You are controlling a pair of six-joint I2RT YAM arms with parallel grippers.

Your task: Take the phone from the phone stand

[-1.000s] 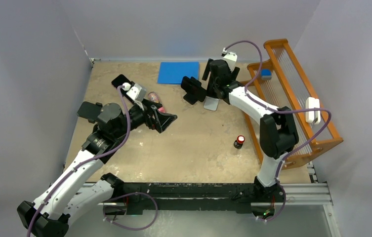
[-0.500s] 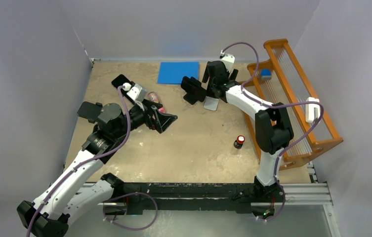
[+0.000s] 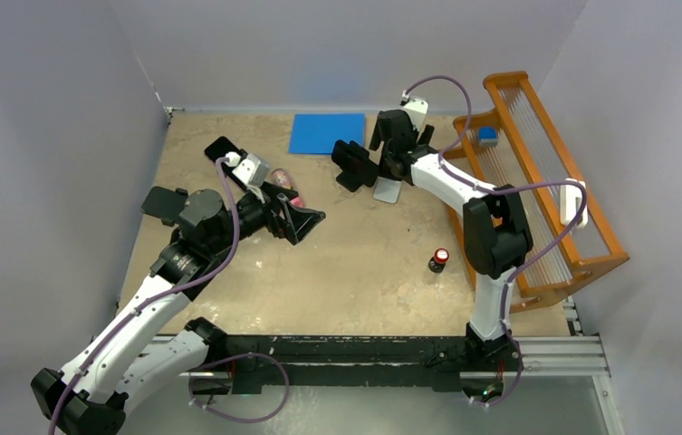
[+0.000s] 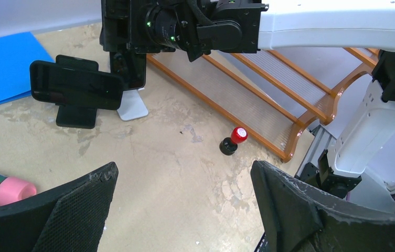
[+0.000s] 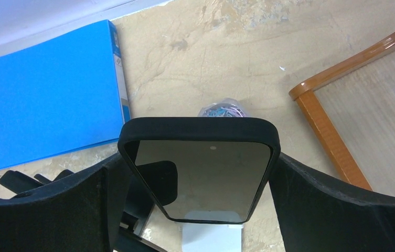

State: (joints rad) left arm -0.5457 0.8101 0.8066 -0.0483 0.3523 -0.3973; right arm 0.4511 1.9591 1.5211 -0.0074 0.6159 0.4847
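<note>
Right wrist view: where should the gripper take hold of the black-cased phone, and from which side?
Grip the phone by its two long side edges near the upper end, coming down from above. It stands upright on the white stand, which holds its lower end, while both sides are free. The open right gripper straddles them.

From above, the right arm covers the phone. Its white stand runs off the right wrist view's lower edge. A pink-capped thing is cut by the left wrist view's edge.
</note>
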